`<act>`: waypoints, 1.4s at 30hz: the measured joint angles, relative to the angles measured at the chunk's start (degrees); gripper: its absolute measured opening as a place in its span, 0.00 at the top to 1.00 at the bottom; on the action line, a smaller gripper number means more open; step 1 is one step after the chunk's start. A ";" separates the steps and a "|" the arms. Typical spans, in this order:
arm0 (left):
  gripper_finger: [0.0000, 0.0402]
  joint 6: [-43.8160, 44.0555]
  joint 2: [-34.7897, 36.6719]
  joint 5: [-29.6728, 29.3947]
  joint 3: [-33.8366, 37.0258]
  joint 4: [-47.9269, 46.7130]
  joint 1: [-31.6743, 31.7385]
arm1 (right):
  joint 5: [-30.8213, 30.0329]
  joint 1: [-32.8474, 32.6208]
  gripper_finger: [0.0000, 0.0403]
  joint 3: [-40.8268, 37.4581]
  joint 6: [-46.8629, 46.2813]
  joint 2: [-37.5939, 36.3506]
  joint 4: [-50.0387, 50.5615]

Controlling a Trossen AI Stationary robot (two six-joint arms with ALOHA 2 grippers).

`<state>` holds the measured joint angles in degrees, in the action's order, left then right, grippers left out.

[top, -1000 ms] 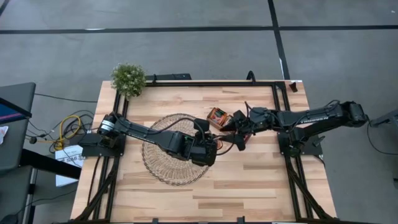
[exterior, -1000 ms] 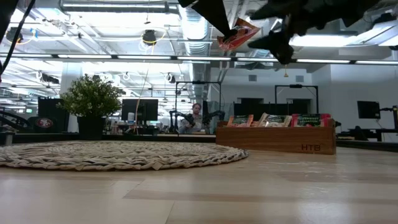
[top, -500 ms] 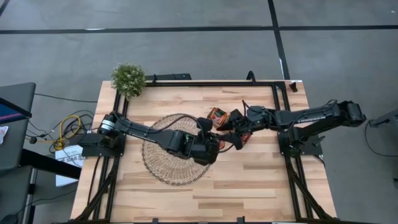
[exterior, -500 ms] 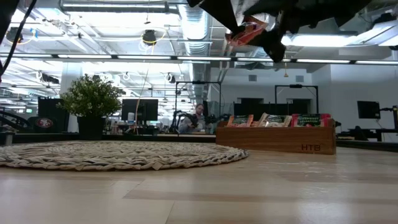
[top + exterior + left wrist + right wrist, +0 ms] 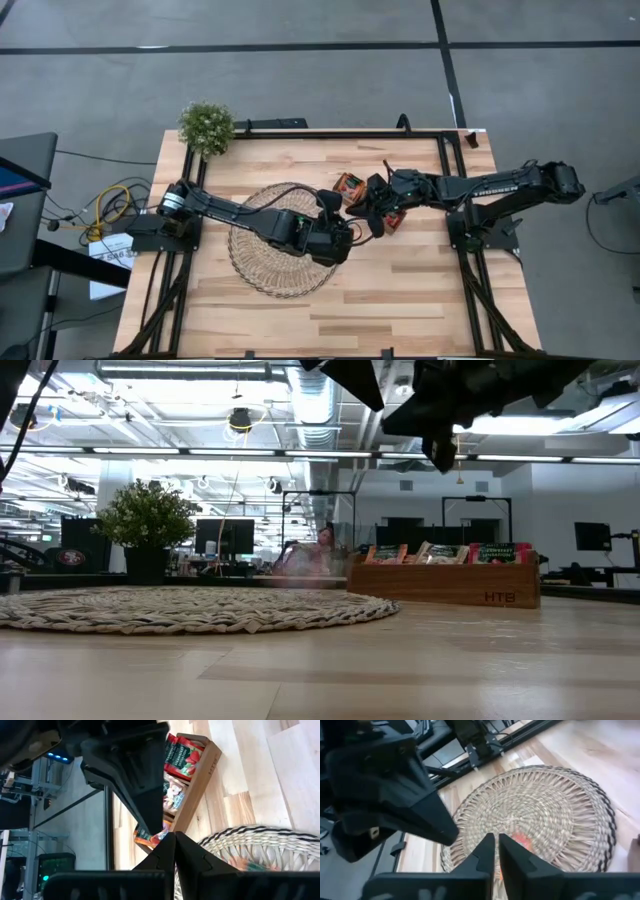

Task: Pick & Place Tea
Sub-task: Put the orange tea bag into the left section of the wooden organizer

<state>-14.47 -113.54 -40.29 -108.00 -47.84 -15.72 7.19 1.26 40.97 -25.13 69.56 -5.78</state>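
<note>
The left gripper [image 5: 345, 236] hung over the edge of the round wicker mat [image 5: 262, 262] nearest the tray, its two fingers [image 5: 167, 851] pressed together with nothing between them. The right gripper [image 5: 366, 207] was just beside it, above the table [image 5: 420, 300] between the mat and the wooden compartment tray [image 5: 446, 584]. Its fingers [image 5: 486, 849] stood close together, only a thin slit between them, and they gripped nothing.

One red-orange tea sachet [image 5: 522, 840] showed as a blurred patch against the weave of the mat, past the right gripper's fingertips. The left wrist view caught the same patch [image 5: 248, 865] on the mat's woven part. It was too smeared to tell which way it pointed, how its long axis ran, or whether it lay flat on the mat.

The other tea sachets [image 5: 442, 553] stood on edge in the tray's compartments, in a row along the tray's length, printed faces turned toward the low camera. A red one [image 5: 182, 757] sat at one end, a whitish one [image 5: 172, 795] in the middle and an orange one [image 5: 150, 836] at the other end
</note>
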 joint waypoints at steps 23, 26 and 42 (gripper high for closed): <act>1.00 40.82 4.91 12.86 15.10 -30.47 -0.51 | -9.49 -10.31 1.00 0.00 -5.71 0.31 4.98; 1.00 43.68 9.08 14.44 23.16 -25.01 -1.50 | -12.88 -12.86 1.00 0.00 -9.10 0.31 5.07; 1.00 51.42 38.91 15.65 51.16 -12.69 -2.67 | -19.46 -17.40 1.00 17.44 -25.26 24.56 7.33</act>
<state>36.95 -74.62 -24.64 -56.84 -60.53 -18.39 -12.27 -16.13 58.41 -50.38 94.12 1.55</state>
